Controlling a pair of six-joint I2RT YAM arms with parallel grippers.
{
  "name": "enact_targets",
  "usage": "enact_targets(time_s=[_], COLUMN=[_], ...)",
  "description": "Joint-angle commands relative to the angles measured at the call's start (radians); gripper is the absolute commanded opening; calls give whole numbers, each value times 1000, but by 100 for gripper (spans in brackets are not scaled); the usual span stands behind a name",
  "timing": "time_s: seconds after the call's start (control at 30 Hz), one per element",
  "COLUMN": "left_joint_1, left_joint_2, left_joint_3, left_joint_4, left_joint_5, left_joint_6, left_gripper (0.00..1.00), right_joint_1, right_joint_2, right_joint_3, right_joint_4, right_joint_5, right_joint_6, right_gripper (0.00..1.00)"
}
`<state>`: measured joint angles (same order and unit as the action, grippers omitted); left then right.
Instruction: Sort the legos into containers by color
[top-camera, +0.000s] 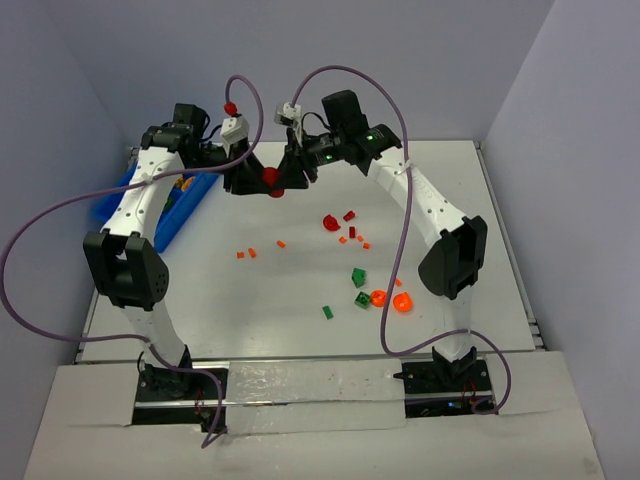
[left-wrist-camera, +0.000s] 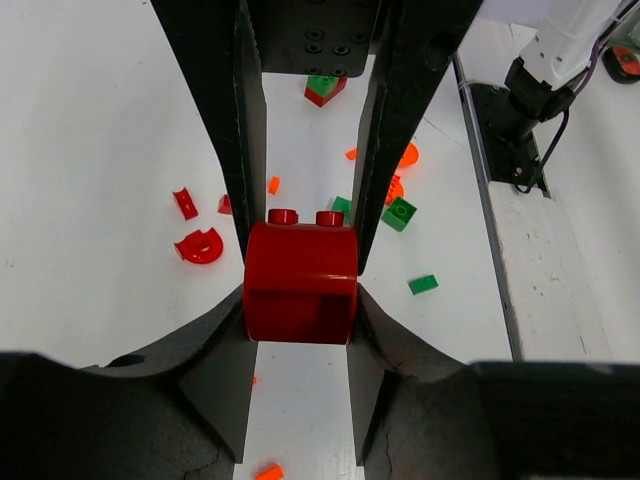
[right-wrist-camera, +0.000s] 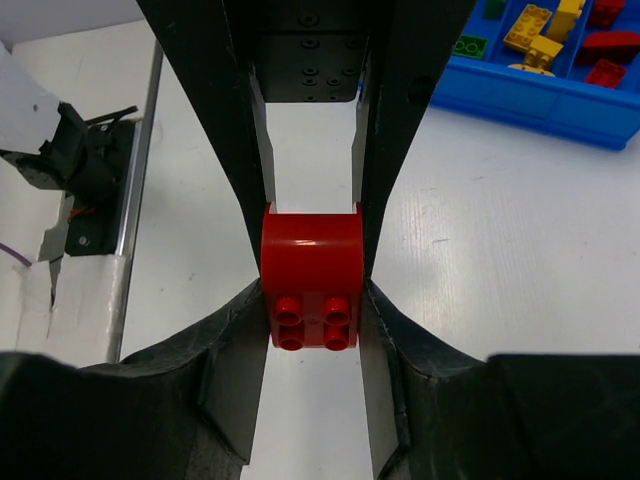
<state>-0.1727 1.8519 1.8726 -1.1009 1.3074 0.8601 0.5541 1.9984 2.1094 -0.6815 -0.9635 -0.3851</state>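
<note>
A red lego brick (top-camera: 270, 178) with a rounded side hangs in the air at the back of the table, between both arms. My left gripper (left-wrist-camera: 300, 300) is shut on the brick (left-wrist-camera: 300, 285), both pads touching its sides. From the opposite side, my right gripper (right-wrist-camera: 312, 300) is shut on the same brick (right-wrist-camera: 312, 265), studs facing its camera. In the top view the left gripper (top-camera: 256, 181) and right gripper (top-camera: 285, 179) meet tip to tip. The blue container (top-camera: 120, 200) stands at the far left, with yellow, red and green legos inside (right-wrist-camera: 540, 35).
Loose legos lie on the white table: red pieces (top-camera: 331, 222), green bricks (top-camera: 358, 277), translucent orange-red rounded pieces (top-camera: 402, 303) and tiny orange bits (top-camera: 245, 253). Purple cables loop over both arms. The table's right rail (top-camera: 520, 280) runs along the edge.
</note>
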Motion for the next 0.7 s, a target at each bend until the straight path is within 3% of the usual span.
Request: enact_targets(time_s=[0.0, 0.03, 0.13, 0.17, 0.27, 0.33, 0.47, 0.6, 0.67], left_joint_1=[14, 26, 72, 87, 201, 254, 380, 423, 430], left_joint_2=[-30, -37, -74, -77, -60, 22, 250, 287, 320], left_joint_3=[-8, -20, -116, -119, -169, -87, 217, 233, 262], left_joint_4=[131, 179, 482, 504, 784, 802, 642, 683, 680], left_joint_5=[10, 8, -26, -30, -185, -261, -473, -808, -892], left_joint_6=[-130, -186, -493, -504, -868, -1015, -1179, -1266, -1304], left_gripper=[6, 1, 0, 0, 0, 0, 0, 0, 0], right_joint_1=[6, 5, -11, -13, -71, -109, -164, -185, -187], right_joint_2=[-16, -19, -42, -44, -74, -85, -125, -171, -184], right_joint_3=[23, 19, -14, -15, -56, -77, -128, -192, -212], right_joint_4=[15, 18, 40, 42, 77, 88, 75, 64, 62], right_joint_5=[48, 68, 112, 114, 143, 166, 210, 246, 263], right_joint_6=[17, 23, 63, 66, 128, 140, 120, 90, 79], right_gripper=[58, 66, 86, 87, 99, 100, 100, 100, 100])
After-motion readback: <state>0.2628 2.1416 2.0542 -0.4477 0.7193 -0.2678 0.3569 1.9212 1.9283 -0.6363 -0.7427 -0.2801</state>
